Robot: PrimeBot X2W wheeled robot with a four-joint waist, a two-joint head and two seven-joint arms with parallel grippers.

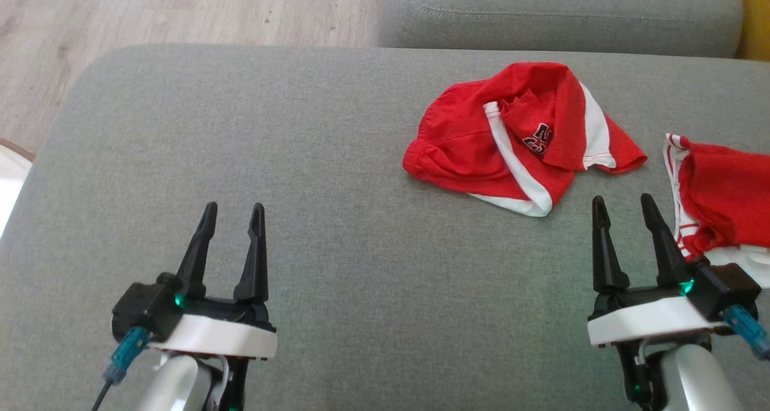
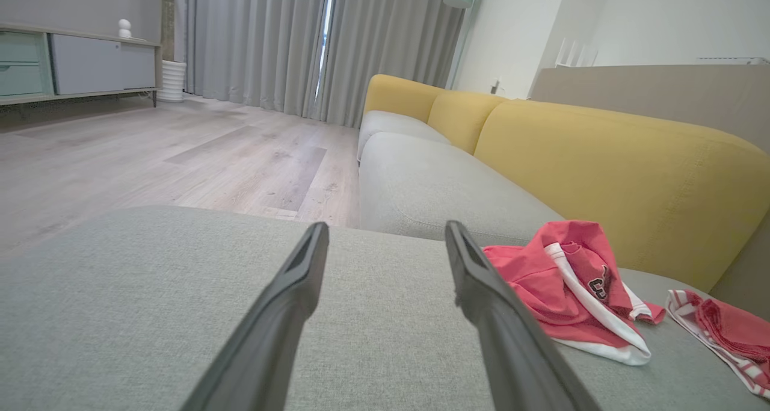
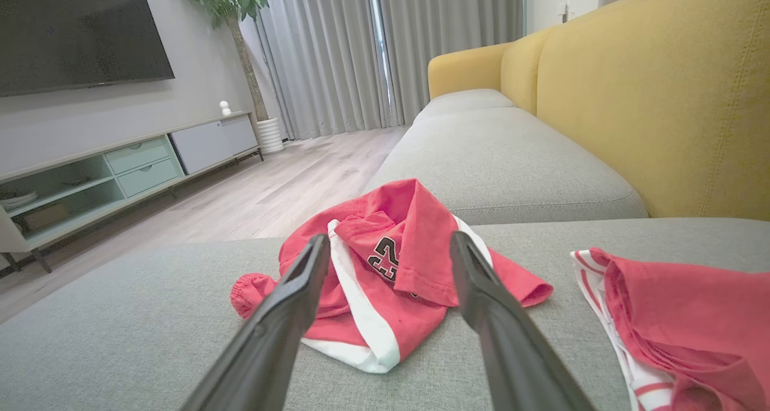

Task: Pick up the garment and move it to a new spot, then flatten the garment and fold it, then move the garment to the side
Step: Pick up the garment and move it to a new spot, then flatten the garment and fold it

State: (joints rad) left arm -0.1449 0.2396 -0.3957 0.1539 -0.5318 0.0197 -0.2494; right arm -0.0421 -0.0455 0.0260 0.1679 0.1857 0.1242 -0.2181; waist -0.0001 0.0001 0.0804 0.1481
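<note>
Spread wide and holding nothing: left gripper (image 1: 233,206) over the near left of the grey sofa cushion (image 1: 301,158), right gripper (image 1: 622,198) over its near right. Crumpled on the cushion just beyond the right gripper's tips: red garment (image 1: 517,137) with white stripes. Lying apart from it at the right edge: second red-and-white garment (image 1: 728,200).

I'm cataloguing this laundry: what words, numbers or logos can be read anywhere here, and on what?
"2", then a second digit cut off by a fold, possibly a 3: dark, white-edged number on the crumpled red garment.
Second red garment: no print showing.
Nothing else in the room carries readable text.
</note>
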